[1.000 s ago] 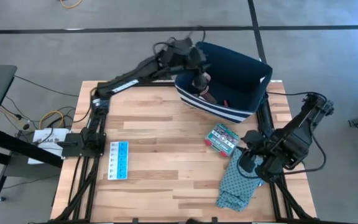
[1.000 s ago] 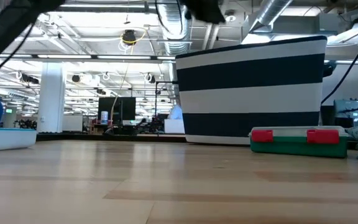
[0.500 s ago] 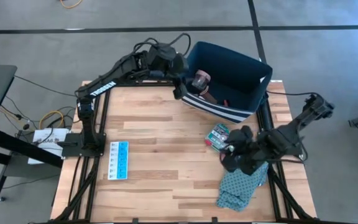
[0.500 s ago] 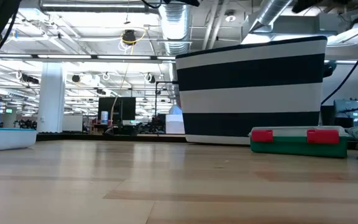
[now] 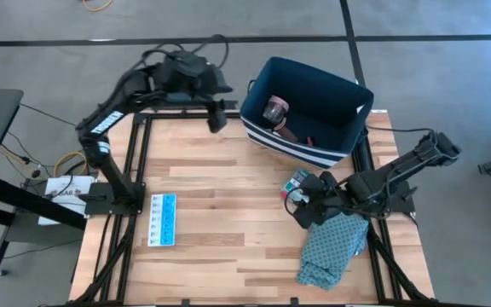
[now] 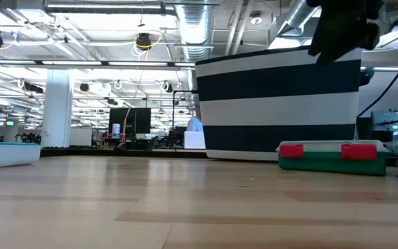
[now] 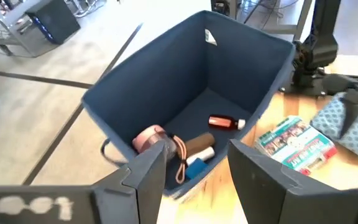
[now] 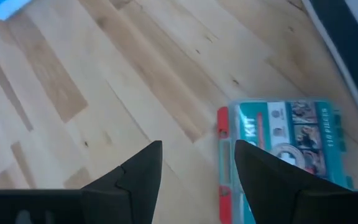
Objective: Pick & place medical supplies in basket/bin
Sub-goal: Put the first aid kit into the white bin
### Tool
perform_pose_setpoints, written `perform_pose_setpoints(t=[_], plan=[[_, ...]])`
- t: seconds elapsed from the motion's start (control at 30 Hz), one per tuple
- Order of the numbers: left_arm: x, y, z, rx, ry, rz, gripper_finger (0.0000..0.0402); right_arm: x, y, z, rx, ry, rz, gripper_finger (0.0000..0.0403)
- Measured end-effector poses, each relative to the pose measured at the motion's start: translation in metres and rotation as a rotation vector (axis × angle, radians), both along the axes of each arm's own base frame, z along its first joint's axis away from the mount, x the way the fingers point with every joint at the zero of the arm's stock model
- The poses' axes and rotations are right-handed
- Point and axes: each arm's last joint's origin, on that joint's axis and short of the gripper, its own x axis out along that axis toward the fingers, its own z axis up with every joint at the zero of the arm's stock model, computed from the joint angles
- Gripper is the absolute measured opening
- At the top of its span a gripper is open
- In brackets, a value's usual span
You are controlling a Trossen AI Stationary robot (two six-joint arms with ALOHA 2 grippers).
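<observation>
The navy basket (image 5: 341, 95) with a white-striped base stands at the table's far right. In it lie a clear jar with a pink lid, a small red bottle (image 7: 224, 122) and a brown oblong (image 7: 196, 147). My left gripper (image 5: 216, 118) hangs open to the left of the basket, above the far edge. The green-red box (image 5: 298, 182) lies flat on the table in front of the basket. My right gripper (image 5: 300, 203) is open, just near-side of the box (image 8: 284, 149) and above it. The light-blue pill organizer (image 5: 162, 220) lies flat at the near left.
A teal patterned cloth (image 5: 331, 247) lies crumpled at the near right corner, under the right arm. Bare wood spreads across the table's middle (image 5: 228, 196) between the organizer and the box. In the low view the box (image 6: 332, 158) sits in front of the basket (image 6: 278, 104).
My left gripper has drawn back from over the basket toward the table's left, along the far edge. My right gripper has moved from above the cloth toward the left and down, arriving by the green-red box. The items on the table have stayed put.
</observation>
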Motion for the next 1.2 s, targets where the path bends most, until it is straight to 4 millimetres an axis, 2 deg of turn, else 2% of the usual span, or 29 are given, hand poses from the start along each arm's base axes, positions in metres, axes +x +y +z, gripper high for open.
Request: perform_pose_setpoints(t=[0.23,0.33,0.53,0.7,0.97,1.2], plan=[[-0.036,-0.007,0.017,0.041,-0.024,0.126,0.0165,0.008,0.004,-0.02,0.124,-0.038,0.046,0.0194],[-0.044,-0.008,0.021,0.047,-0.034,0.156,0.0165,0.012,0.006,-0.035,0.088,0.026,0.048,0.0194],[-0.048,-0.009,0.023,0.047,-0.037,0.157,0.0165,0.033,0.016,-0.072,0.021,0.178,0.084,0.0194],[-0.05,-0.004,0.02,0.067,-0.003,0.23,0.0165,0.051,0.015,-0.088,-0.012,0.266,0.053,0.0194],[-0.055,0.003,0.016,0.074,0.048,0.289,0.0165,0.065,0.001,-0.116,-0.103,0.486,0.036,0.0194],[-0.06,0.01,0.012,0.047,0.086,0.338,0.0165,0.074,-0.001,-0.126,-0.106,0.562,0.018,0.0192]])
